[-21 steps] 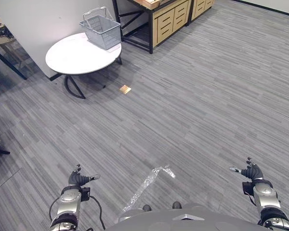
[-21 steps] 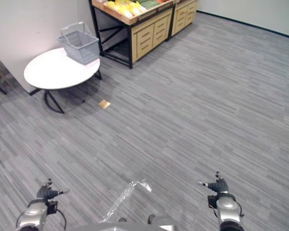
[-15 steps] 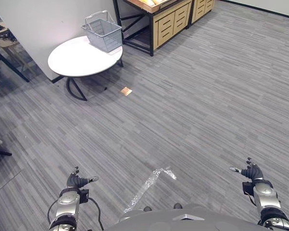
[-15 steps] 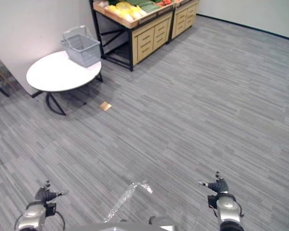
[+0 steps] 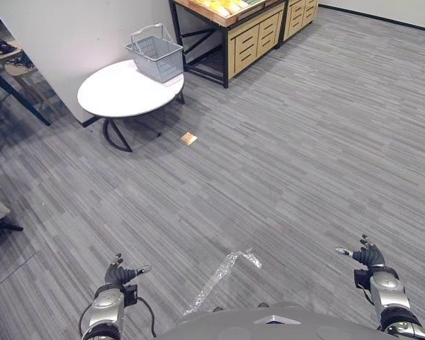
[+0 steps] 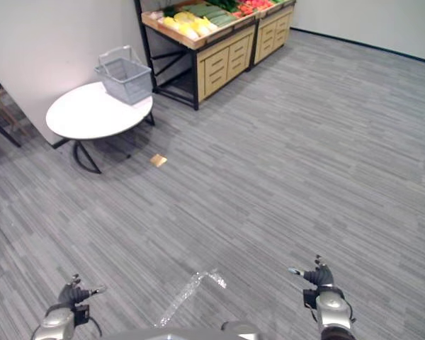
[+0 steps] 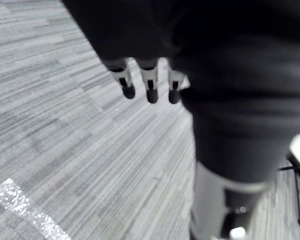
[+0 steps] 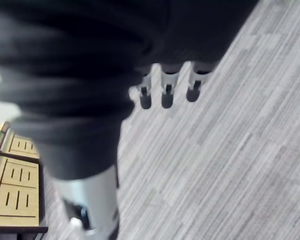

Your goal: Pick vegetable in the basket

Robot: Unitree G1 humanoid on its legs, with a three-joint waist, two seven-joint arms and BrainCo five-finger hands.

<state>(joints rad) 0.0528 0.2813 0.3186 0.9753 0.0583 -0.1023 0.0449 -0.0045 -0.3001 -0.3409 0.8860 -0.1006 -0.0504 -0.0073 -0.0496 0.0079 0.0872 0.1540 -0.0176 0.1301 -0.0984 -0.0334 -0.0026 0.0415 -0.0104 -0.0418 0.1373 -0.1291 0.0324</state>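
The vegetables (image 6: 185, 18), probably yellow, green and red produce, lie on the wooden stand (image 6: 225, 60) at the frame's top. The grey basket (image 6: 129, 81) stands on the round white counter (image 6: 85, 119) at upper left, beside the stand. The left hand (image 5: 120, 273) and right hand (image 5: 369, 255) hang at the bottom corners, fingers loosely spread and empty. Nothing is picked yet: approach, grasp and drop-off are all left.
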